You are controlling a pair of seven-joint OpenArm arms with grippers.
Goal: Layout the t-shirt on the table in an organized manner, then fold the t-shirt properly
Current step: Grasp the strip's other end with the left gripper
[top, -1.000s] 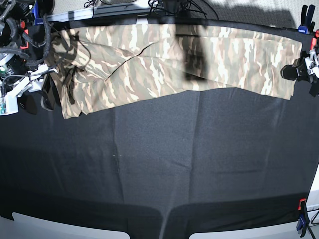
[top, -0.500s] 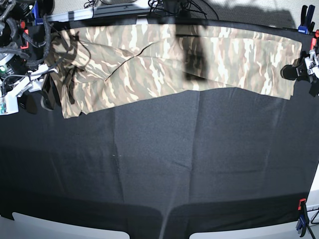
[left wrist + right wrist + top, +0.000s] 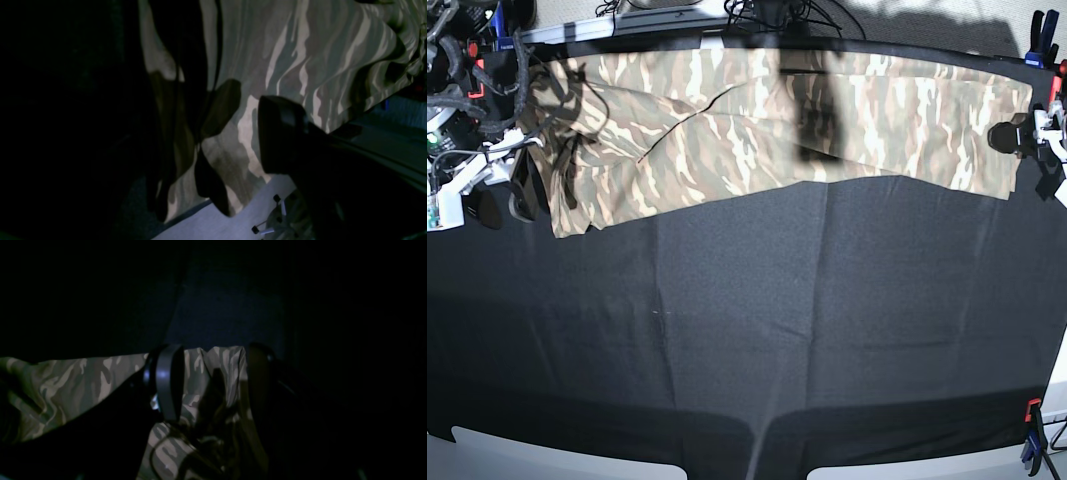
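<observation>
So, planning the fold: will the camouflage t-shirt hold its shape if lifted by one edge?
Probably not: the t-shirt looks limp, sagging in folds past the table edge. Likely light, since it lies thin and flat.

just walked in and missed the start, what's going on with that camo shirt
A two-armed robot is working on a camouflage t-shirt, which lies stretched in a long band along the far edge of the black-covered table. The right gripper is at one end of the shirt with its jaws apart and no fabric between the fingers. The left gripper sits open at the other end, by the shirt's edge. The shirt is spread out but not neatly folded yet.
</observation>
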